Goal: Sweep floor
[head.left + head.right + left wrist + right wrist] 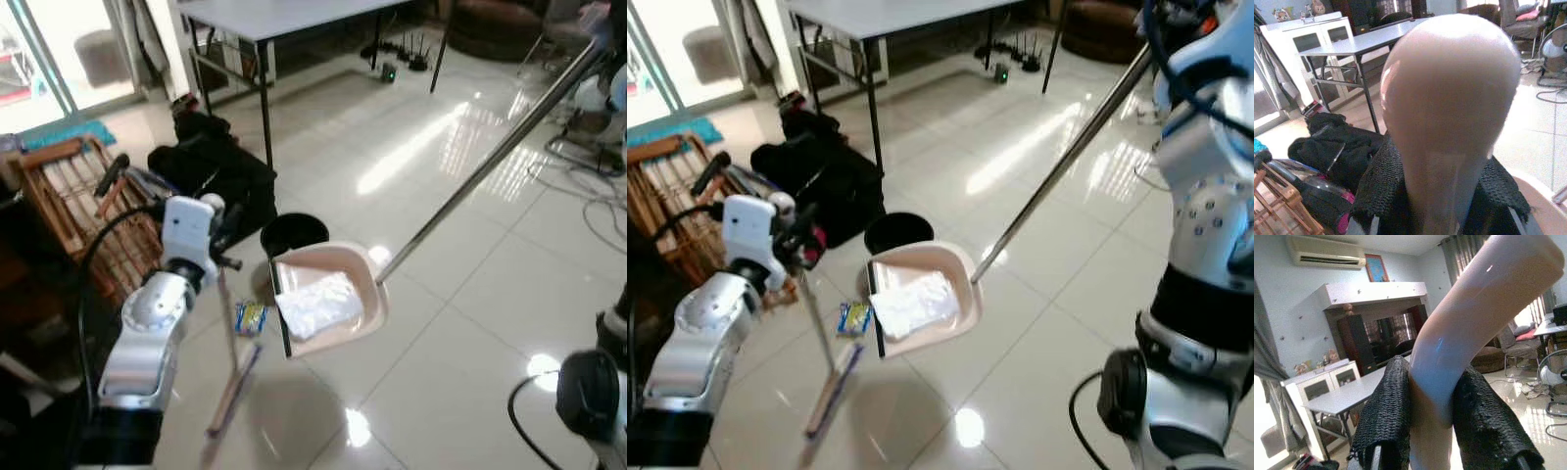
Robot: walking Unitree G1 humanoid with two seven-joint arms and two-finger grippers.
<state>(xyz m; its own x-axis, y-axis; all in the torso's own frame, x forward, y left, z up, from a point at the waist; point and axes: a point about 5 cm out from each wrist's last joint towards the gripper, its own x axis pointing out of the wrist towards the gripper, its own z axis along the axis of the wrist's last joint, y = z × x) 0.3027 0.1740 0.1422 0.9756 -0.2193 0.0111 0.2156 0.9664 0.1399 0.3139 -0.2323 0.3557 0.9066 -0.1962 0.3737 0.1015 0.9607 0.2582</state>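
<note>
Your left gripper is clamped around the pale handle of the broom; in its wrist view the rounded handle end rises between the two black fingers. Below that gripper the thin shaft slants down to the broom head, which rests on the glossy tiled floor.

Your right gripper is clenched on the curved pale grip of the dustpan handle, a long metal pole that runs down and toward your left gripper to the pink dustpan. The pan sits just beside the broom shaft and holds a crumpled white wad.

A small yellow-and-blue wrapper lies on the floor between the broom shaft and the pan. A black round bin stands just beyond the pan, a black bag farther off beside a grey table.
</note>
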